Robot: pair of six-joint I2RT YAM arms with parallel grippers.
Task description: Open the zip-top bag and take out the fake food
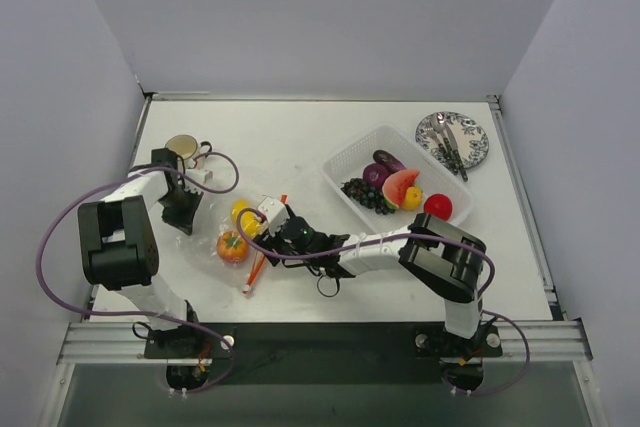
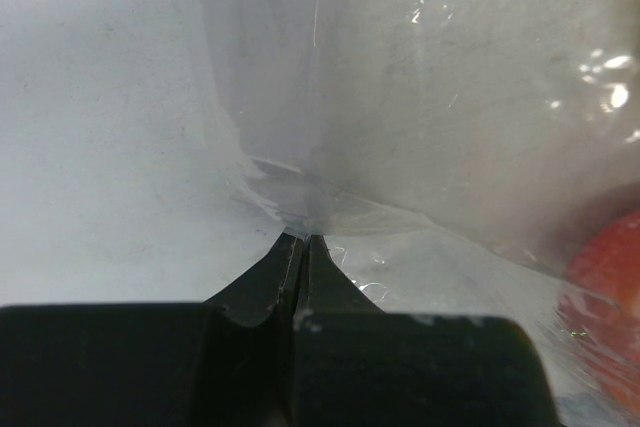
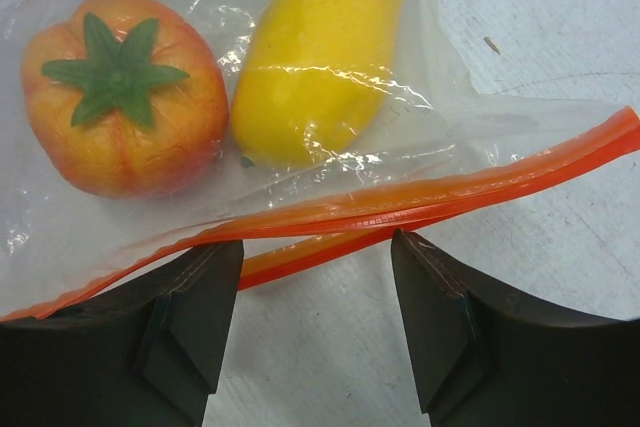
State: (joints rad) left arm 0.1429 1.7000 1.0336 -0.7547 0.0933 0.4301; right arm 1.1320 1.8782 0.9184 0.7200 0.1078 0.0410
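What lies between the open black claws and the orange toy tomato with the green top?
In the right wrist view, the red-orange zip strip of the clear zip-top bag crosses between the right gripper and that tomato.

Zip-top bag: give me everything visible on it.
The zip-top bag is clear, thin, crinkled plastic lying flat on the white table. A red-orange zip strip runs along its mouth, and its two tracks look partly parted. Inside lie an orange fruit with a green top and a yellow fruit. The left pincer is shut on the plastic at the end opposite the mouth. The right pincer sits open at the strip.
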